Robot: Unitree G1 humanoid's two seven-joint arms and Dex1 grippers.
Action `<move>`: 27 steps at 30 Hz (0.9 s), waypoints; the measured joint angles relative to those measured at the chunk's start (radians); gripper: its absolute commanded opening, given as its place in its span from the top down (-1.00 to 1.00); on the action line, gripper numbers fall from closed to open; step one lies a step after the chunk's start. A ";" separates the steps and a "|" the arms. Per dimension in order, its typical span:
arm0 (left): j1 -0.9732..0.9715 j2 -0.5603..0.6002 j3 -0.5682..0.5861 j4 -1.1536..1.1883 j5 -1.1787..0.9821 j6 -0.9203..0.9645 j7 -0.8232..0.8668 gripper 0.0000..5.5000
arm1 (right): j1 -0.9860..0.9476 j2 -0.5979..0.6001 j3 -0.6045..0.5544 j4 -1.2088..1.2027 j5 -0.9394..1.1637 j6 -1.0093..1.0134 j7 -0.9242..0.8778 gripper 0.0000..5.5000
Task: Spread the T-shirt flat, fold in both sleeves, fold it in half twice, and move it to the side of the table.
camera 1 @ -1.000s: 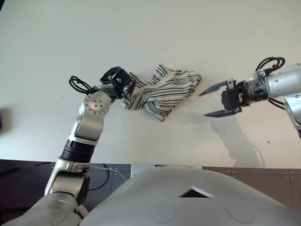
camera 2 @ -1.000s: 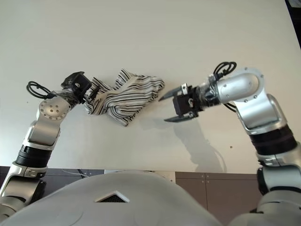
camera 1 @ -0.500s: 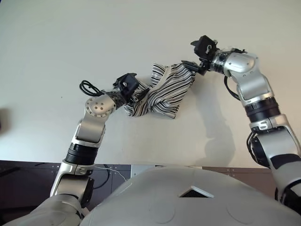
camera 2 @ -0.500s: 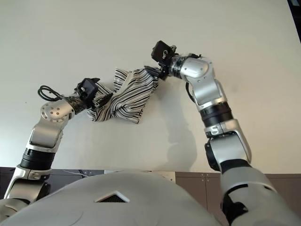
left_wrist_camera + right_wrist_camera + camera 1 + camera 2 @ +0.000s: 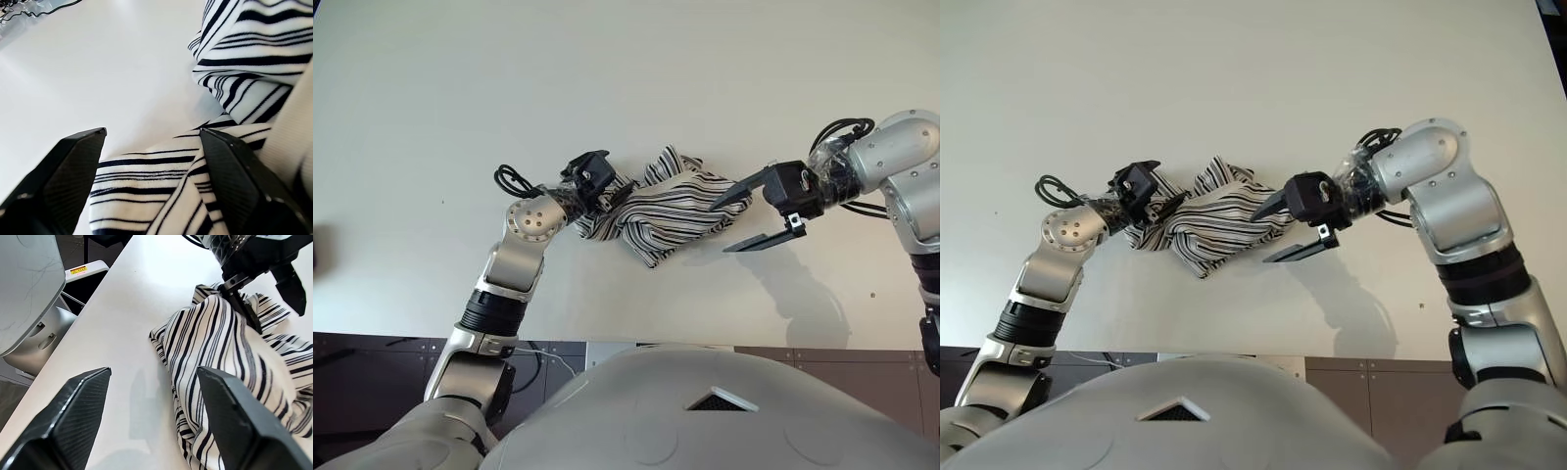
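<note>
The black-and-white striped T-shirt (image 5: 661, 208) lies crumpled in a bunch on the white table (image 5: 607, 78). At its left end sits my left gripper (image 5: 610, 192), open, and in the left wrist view striped cloth (image 5: 161, 176) lies between its two black fingers (image 5: 73, 166). My right gripper (image 5: 720, 227) is open at the shirt's right edge, one finger over the cloth and one just off it. In the right wrist view the shirt (image 5: 220, 352) lies ahead of the spread fingers (image 5: 78, 406), with my left gripper (image 5: 254, 264) beyond it.
The table's front edge (image 5: 607, 339) runs close below both arms. Bare tabletop lies on all sides of the shirt, widest at the far side. Past the table's edge in the right wrist view stands my own grey body over a dark floor.
My right gripper has come back from the shirt's far right corner, where it was a moment ago, and now stands open at its near right edge. The bunch has shifted slightly right.
</note>
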 measured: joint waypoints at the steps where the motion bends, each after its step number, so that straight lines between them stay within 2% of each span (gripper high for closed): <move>1: 0.013 -0.004 0.007 -0.010 -0.003 0.000 0.009 -0.29 | 0.008 0.028 -0.008 0.025 -0.014 0.003 -0.067 -0.18; 4: 0.030 -0.008 0.021 -0.046 -0.023 0.021 -0.004 -0.29 | -0.123 0.182 -0.091 0.227 -0.073 0.037 -0.352 -0.18; 6: 0.030 -0.004 0.022 -0.053 -0.024 0.022 -0.025 -0.29 | -0.210 0.228 -0.092 0.387 -0.153 -0.027 -0.457 -0.18; 9: 0.001 0.000 0.037 -0.070 -0.056 0.034 -0.057 -0.29 | -0.215 0.259 -0.047 0.559 -0.232 -0.120 -0.492 -0.18; 13: -0.018 0.000 0.049 -0.091 -0.071 0.048 -0.074 -0.29 | -0.192 0.263 -0.013 0.628 -0.279 -0.199 -0.473 -0.18; 19: 0.004 0.001 0.033 -0.065 -0.060 0.045 -0.073 -0.29 | -0.081 0.175 -0.013 0.377 -0.127 -0.108 -0.194 -0.18; 24: 0.008 -0.002 0.034 -0.036 -0.050 0.040 -0.052 -0.29 | -0.038 0.149 -0.026 0.189 -0.038 -0.002 -0.137 -0.18; 27: 0.033 -0.017 0.047 -0.046 -0.045 0.037 -0.016 -0.29 | 0.066 0.110 0.010 0.015 -0.029 0.030 -0.126 -0.18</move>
